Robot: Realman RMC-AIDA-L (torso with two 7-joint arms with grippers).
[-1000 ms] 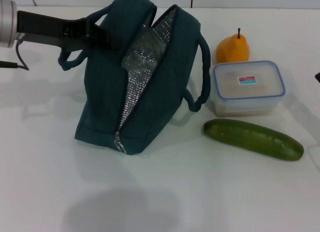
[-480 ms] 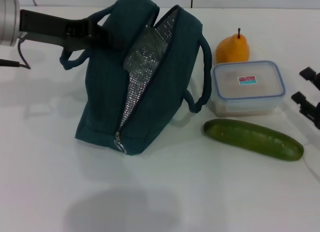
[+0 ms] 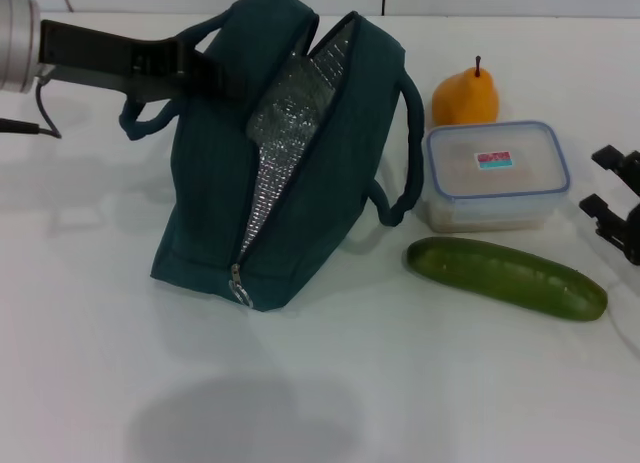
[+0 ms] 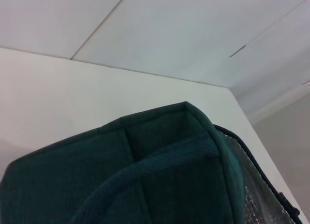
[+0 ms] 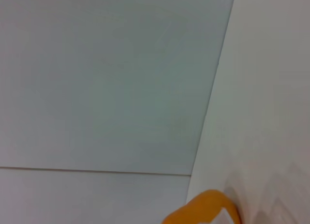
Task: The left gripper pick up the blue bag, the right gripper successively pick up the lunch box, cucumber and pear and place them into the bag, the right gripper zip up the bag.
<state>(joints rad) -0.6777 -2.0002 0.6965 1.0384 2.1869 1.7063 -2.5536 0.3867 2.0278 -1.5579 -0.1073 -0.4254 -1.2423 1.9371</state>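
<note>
The white bench (image 3: pixel 330 383) carries everything. The blue bag (image 3: pixel 290 163) stands left of centre, its mouth unzipped and showing foil lining, with the zipper pull at its near end. The left gripper (image 3: pixel 195 68) reaches in from the far left and is clenched on the bag's upper left edge beside a loop handle. The cucumber (image 3: pixel 505 276) lies near right, its long axis running left to right. Just behind it sits the lunch box (image 3: pixel 497 175), lid on, and the pear (image 3: pixel 465 95) stands at the box's far edge. The right gripper (image 3: pixel 612 193) enters at the right edge, fingers apart and holding nothing, level with the lunch box and just to its right, so it looks the nearer arm for that first pick. Most of that gripper is cut off, and the bag's interior is largely hidden.
</note>
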